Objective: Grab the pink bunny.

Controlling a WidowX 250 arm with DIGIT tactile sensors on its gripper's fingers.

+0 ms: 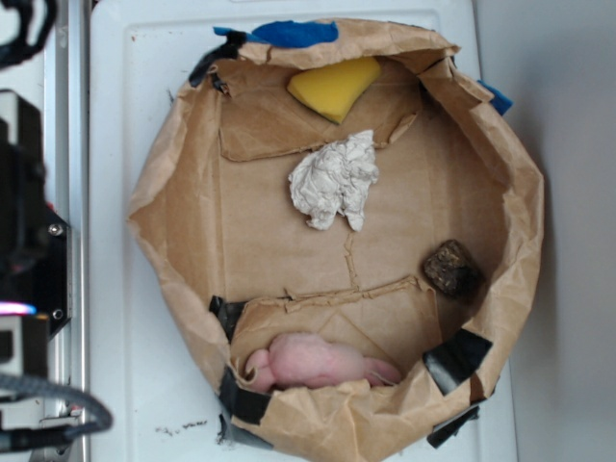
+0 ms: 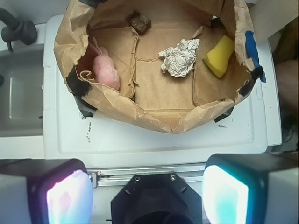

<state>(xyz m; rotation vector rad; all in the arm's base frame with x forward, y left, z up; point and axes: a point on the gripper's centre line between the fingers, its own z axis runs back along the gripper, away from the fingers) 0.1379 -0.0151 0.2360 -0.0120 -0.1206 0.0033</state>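
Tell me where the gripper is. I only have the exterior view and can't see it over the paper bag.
Observer: The wrist view shows the gripper open, fingers spread wide, outside the paper bag, with white surface between them.
Operator: Lined up with the pink bunny?
Observer: No. The pink bunny sits far to picture-left in the wrist view, against the bag's wall. The crumpled paper wad is nearer centre.

Black base mount (image 2: 156,198) with screws; two fingers (image 2: 63,193) — glowing pink, teal pads.
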